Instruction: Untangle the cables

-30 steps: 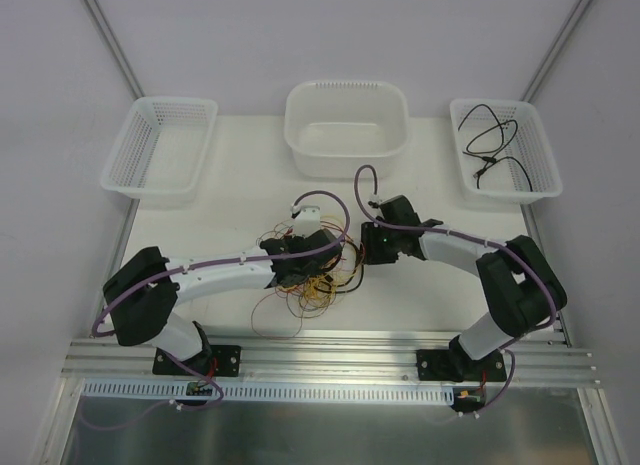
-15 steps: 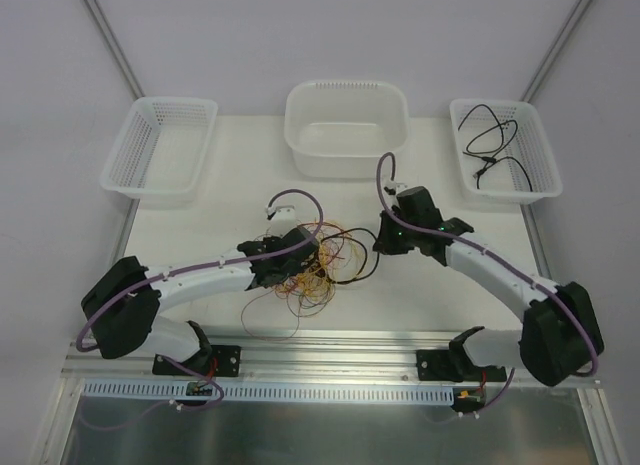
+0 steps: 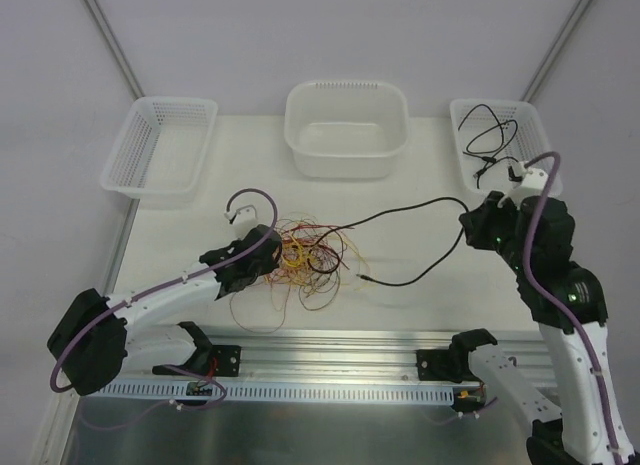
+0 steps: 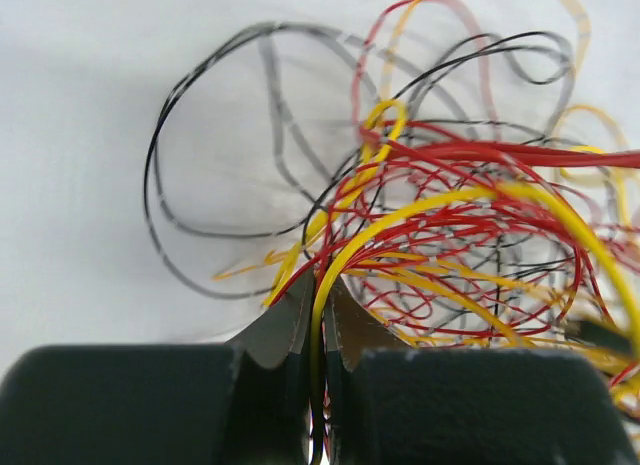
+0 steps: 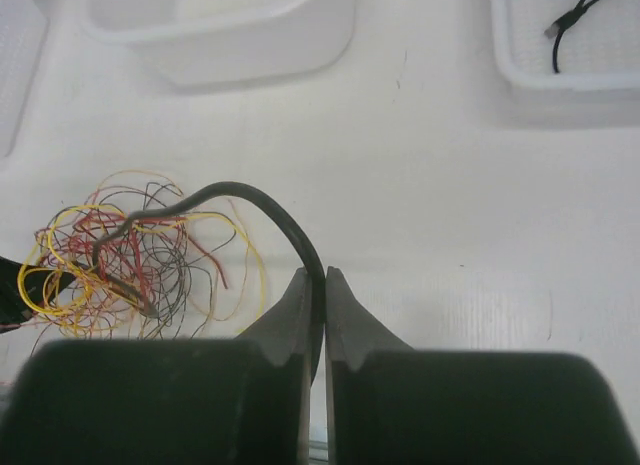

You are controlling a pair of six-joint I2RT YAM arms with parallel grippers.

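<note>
Three containers: left basket (image 3: 130,150), middle tub (image 3: 345,160), right basket (image 3: 458,135) holding black cables (image 3: 495,160).

The left gripper (image 4: 315,310) fills the bottom of the view with its two dark, blocky fingers (image 4: 120,405), their thin grey tips pressed nearly together — a thin yellow wire (image 4: 480,192) is pinched between them. From the pinch that wire rises, then arcs rightward over a dense tangle of thin red, yellow and black wires (image 4: 450,245) lying on the white table surface (image 4: 80,105). To the left of the tangle one thin black wire (image 4: 150,180) spreads in a wide open loop — it is blurred in places. More red and yellow loops reach toward the top right edge, also blurred.
</note>
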